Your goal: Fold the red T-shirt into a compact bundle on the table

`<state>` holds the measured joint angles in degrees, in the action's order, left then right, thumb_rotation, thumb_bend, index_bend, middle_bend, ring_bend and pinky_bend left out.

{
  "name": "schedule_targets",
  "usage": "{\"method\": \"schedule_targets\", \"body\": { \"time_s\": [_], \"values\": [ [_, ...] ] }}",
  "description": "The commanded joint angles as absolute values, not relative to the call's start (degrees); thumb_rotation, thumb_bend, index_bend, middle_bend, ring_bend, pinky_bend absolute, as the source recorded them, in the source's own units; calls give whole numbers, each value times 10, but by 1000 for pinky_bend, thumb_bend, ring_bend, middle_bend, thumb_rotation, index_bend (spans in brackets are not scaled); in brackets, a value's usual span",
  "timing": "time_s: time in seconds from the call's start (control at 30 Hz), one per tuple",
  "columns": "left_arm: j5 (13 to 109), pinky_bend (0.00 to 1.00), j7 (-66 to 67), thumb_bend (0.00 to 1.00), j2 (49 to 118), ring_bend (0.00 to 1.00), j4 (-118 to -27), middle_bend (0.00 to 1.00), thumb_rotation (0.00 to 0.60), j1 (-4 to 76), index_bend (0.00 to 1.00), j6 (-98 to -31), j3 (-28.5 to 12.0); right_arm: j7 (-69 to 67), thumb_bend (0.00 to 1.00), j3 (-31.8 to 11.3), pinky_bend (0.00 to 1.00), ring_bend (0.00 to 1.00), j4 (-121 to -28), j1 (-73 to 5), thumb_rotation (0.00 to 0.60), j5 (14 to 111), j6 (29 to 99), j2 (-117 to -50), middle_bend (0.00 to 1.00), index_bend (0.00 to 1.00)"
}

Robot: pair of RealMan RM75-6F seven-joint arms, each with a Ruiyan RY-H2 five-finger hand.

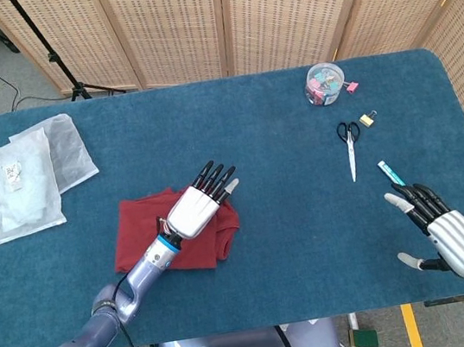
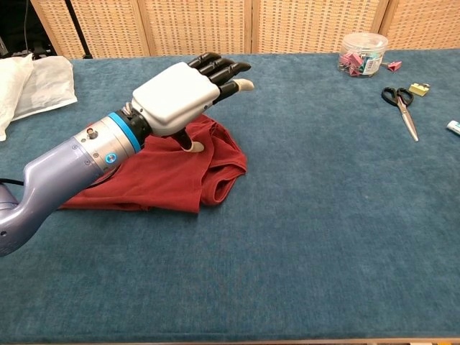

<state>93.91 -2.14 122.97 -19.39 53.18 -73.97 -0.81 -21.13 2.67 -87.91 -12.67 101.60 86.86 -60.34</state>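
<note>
Fingers of the left hand (image 2: 176, 97) are held straight and slightly apart, with nothing gripped; the hand is raised over the right part of the red T-shirt (image 2: 162, 176), and in the chest view a gap is seen between palm and cloth, though whether the thumb tip touches the fabric cannot be told. The right hand (image 1: 447, 231) is seen only in the head view, near the front right corner of the blue table (image 1: 262, 143), well apart from the shirt, its fingers spread and empty.

The shirt is laid on the left-front part of the table and is already gathered into a small, roughly rectangular pad. Its left portion is flat; its right end is bunched, with a rolled hem or sleeve edge curling open toward the front. The folding is judged to be largely done: the garment is compact, yet the right end is loose and uneven, so a last tuck or press may be wanted before it counts as a tidy bundle.

Further out, two white plastic bags (image 1: 27, 173) are lain at the far left, and a clear tub of clips (image 1: 324, 83), black scissors (image 1: 349, 147), a small binder clip and a tube-like item (image 1: 390, 172) are set along the right side.
</note>
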Motion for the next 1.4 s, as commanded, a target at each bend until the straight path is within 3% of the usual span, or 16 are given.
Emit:
{"method": "schedule_targets", "body": {
  "time_s": [0.03,0.43,0.63,0.77,0.97,1.07,1.4],
  "values": [
    [938,0,-23,41,1227,0,-197,0,600,531,0,-745,-10,-211,210,27,0,0,-879,-127,600,1016,869,-603,0,0],
    [928,0,-45,30,1168,0,-266,0,600,522,0,-813,-33,-201,209,30,0,0,-882,-126,600,1021,868,-604,0,0],
    [911,0,-37,3,1087,0,-365,0,600,491,0,-856,-54,-201,208,28,0,0,-883,-124,600,1022,874,-606,0,0],
    [882,0,3,0,989,0,-511,0,600,442,0,-857,-59,-206,183,22,0,0,-880,-121,600,1019,889,-609,0,0],
    [831,0,43,0,840,0,-720,0,600,350,0,-868,-47,-200,27,9,0,0,-874,-113,600,1007,908,-618,0,0],
    [805,0,41,0,779,0,-795,0,600,300,0,-879,-35,-190,0,3,0,0,-871,-110,600,1002,914,-624,0,0],
    [767,0,-59,0,715,0,-838,0,600,161,0,-931,-1,-117,0,-18,0,0,-861,-101,600,973,922,-648,0,0]
  ]
}}
